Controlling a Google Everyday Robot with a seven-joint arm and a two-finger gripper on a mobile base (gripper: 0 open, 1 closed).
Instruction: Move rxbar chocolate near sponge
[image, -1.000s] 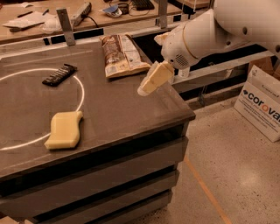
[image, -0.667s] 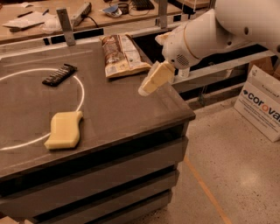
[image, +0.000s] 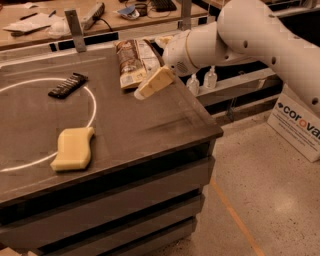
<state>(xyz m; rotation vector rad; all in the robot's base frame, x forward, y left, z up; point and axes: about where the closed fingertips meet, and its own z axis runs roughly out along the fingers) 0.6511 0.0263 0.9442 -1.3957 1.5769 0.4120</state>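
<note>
The rxbar chocolate (image: 68, 85), a small flat black wrapper, lies at the far left of the dark table (image: 155, 125), just inside a white circle marked on the top. The sponge (image: 74, 148), a pale yellow wavy block, lies nearer the front left, on the circle's line. My gripper (image: 153, 83) hangs above the table's right part, beside the lower end of the chip bag. It is well to the right of the rxbar chocolate and holds nothing that I can see.
A brown-and-white chip bag (image: 134, 61) lies at the back right of the table. A cluttered counter (image: 45, 22) runs behind. Two small bottles (image: 210, 77) stand on a shelf at the right. A white box (image: 300, 125) sits on the floor.
My gripper and arm have moved left over the table, toward the chip bag. The rxbar chocolate and the sponge have not moved.
</note>
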